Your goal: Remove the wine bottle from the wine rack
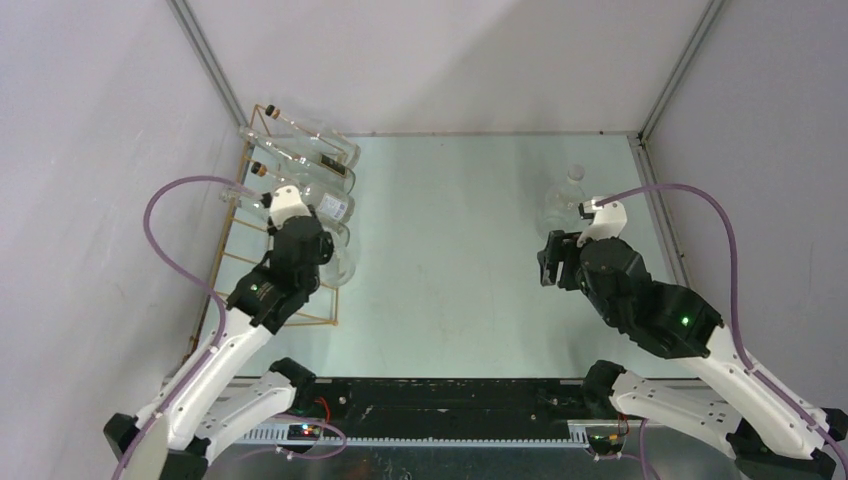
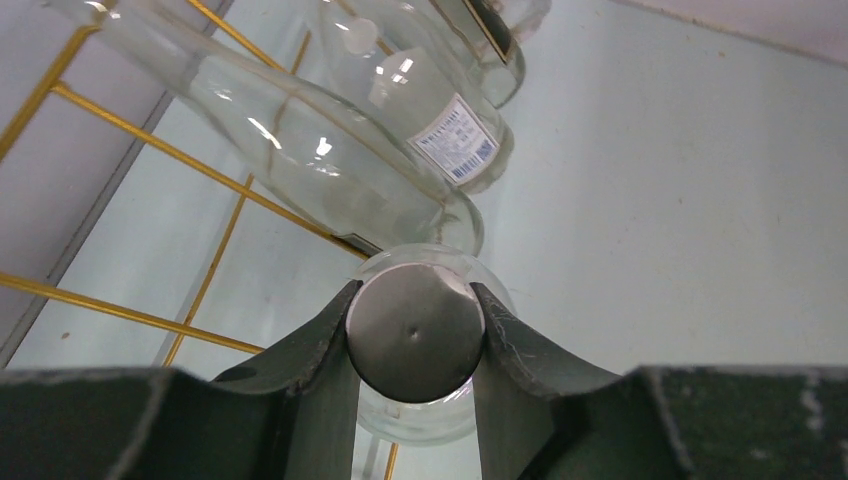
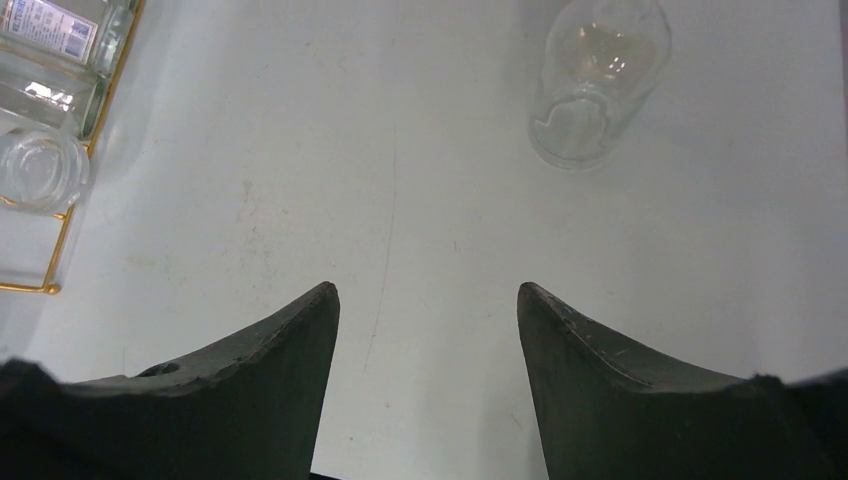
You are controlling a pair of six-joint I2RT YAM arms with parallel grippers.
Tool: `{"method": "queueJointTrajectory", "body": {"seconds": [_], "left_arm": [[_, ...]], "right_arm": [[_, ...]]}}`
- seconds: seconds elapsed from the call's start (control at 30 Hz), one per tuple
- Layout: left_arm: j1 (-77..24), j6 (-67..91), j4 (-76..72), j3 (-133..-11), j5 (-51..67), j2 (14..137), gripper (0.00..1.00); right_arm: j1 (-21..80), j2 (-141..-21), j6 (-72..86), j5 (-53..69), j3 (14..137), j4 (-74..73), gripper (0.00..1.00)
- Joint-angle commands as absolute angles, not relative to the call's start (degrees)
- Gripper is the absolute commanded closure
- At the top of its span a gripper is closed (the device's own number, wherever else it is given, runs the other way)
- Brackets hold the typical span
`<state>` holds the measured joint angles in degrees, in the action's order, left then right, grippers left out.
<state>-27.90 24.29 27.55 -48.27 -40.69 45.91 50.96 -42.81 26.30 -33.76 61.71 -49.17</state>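
Slippage of capped wine bottle (image 2: 415,422) from clenched left hand (image 2: 415,300), or knocking neighbouring bottle (image 2: 330,160) on wine rack (image 2: 120,122); right hand (image 3: 428,300) released, empty.

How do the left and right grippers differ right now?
1. The left gripper is shut on the metal cap of a wine bottle; the right gripper is open with nothing between its fingers.
2. The left gripper is at the wine rack; the right gripper is above bare table, apart from the lone clear bottle.
Shared: both have dark fingers and point nearly level.
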Motion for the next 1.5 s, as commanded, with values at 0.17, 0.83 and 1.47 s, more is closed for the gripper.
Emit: {"method": "queueJointTrajectory", "body": {"seconds": [0.17, 0.83, 1.47], "left_arm": [[-40.20, 22.68, 15.86, -57.15, -49.52, 52.60, 1.00], [-59.48, 22.52, 8.11, -74.19, -48.13, 79.79, 1.00], [-67.40, 27.35, 7.08, -73.23, -44.55, 86.53, 1.00]], "right_arm": [[48.06, -39.33, 24.00, -35.67, 62.02, -48.94, 0.31], [45.58, -35.67, 23.81, -36.78, 61.97, -53.43, 0.31], [45.37, -37.38, 24.23, -35.66, 61.87, -54.87, 0.30]]}}
